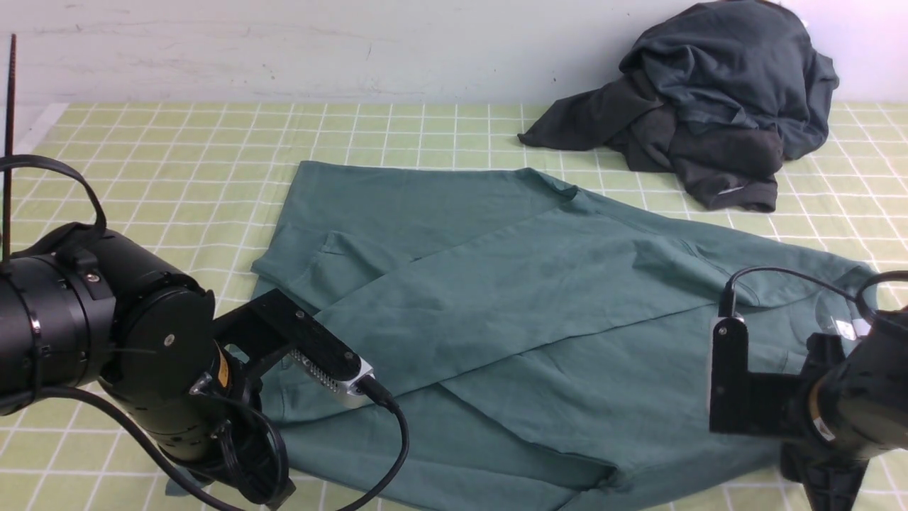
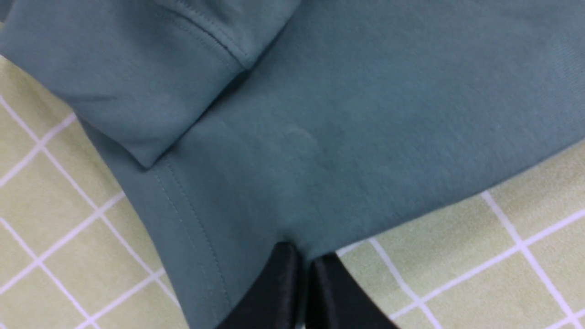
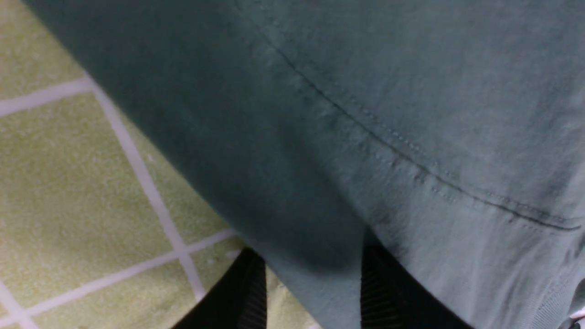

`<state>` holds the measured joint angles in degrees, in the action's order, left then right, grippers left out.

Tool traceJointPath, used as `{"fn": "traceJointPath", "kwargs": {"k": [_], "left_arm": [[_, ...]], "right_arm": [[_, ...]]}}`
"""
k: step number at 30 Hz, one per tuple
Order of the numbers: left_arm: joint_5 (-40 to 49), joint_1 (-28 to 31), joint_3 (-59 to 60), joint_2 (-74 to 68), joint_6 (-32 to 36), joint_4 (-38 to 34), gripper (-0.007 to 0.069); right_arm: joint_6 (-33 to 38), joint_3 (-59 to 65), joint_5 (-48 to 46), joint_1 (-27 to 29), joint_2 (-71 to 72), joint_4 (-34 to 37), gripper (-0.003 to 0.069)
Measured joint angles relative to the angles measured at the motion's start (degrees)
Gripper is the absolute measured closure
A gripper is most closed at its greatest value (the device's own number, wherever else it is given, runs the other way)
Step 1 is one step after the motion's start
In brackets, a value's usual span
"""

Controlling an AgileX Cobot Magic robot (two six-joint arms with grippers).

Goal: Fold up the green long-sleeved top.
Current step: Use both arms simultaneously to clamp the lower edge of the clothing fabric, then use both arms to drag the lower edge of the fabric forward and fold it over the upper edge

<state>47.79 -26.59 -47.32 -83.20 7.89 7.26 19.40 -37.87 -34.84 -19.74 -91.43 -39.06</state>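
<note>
Your left gripper (image 2: 304, 258) is clamping the near left edge of the green long-sleeved top (image 1: 496, 298); your right gripper (image 3: 311, 262) is straddling its near right edge, jaws apart.

1. Left claw (image 2: 304, 258) and right claw (image 3: 311, 262): black.
2. Top (image 1: 496, 298): plain teal-green, at both claws' tips.
3. Cloth (image 1: 177, 142): yellow-green with a white grid, under the claws.
4. Garment (image 1: 716, 92): dark charcoal, far beyond the right claw.
</note>
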Motion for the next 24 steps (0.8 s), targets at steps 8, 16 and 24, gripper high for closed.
{"fn": "traceJointPath", "kwargs": {"k": [8, 16, 24], "left_arm": [[0.6, 0.0, 0.0, 0.0, 0.0, -0.2, 0.0619], [4.4, 1.3, -5.4, 0.0, -0.4, 0.4, 0.0619], [-4.9, 10.4, -22.9, -7.0, -0.4, 0.7, 0.0619]], "right_arm": [[-2.6, 0.4, 0.4, 0.4, 3.6, 0.9, 0.0654], [-3.9, -2.8, -3.3, 0.9, 8.8, 2.8, 0.0662], [-10.2, -19.1, -0.5, 8.0, 0.9, 9.0, 0.0662]]}}
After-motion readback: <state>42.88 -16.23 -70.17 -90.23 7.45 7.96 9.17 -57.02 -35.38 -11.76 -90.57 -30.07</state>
